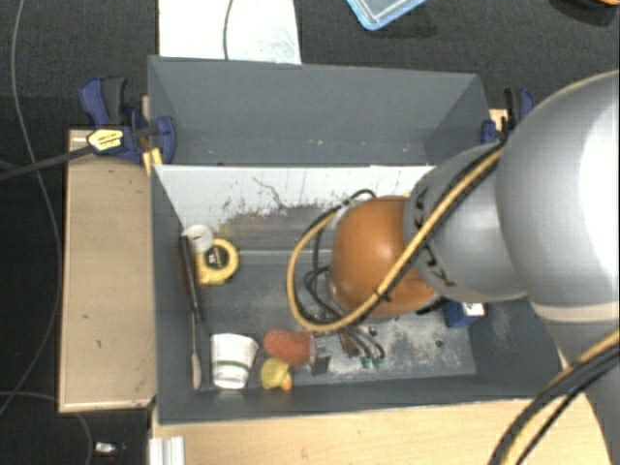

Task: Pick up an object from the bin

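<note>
My gripper (322,353) reaches down below the arm's orange cover, near the bin's front wall at the middle. Right beside it on the left lies a red-orange rounded thing (284,342), touching or almost touching the gripper. A small yellow thing (275,376) sits just in front of that, against the front wall. A white ribbed cup (232,359) lies on its side further left. Whether anything is held is hidden by the cover.
A yellow tape measure (216,262) and a small white cap (198,236) lie at the back left. A long dark tool (191,308) runs along the left wall. A blue and white thing (459,313) peeks out under the arm at the right.
</note>
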`<state>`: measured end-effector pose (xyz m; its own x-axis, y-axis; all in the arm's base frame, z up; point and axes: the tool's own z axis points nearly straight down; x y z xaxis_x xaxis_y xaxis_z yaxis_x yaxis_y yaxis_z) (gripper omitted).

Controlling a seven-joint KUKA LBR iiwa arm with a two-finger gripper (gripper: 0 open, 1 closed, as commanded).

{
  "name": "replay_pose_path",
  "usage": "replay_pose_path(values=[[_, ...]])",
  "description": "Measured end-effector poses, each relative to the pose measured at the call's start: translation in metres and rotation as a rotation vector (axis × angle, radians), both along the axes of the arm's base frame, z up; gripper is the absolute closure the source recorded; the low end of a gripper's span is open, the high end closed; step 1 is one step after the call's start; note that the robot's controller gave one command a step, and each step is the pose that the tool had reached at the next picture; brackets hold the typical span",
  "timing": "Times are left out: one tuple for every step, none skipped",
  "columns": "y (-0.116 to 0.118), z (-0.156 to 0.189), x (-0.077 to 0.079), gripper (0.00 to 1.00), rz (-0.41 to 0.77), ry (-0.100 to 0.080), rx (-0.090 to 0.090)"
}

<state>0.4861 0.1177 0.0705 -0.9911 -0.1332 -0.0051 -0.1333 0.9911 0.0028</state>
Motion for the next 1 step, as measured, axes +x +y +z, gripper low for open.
replay_pose_path(values=[[-0.0001, 0.0082, -0.0003, 1.0, -0.001, 0.0, 0.0]])
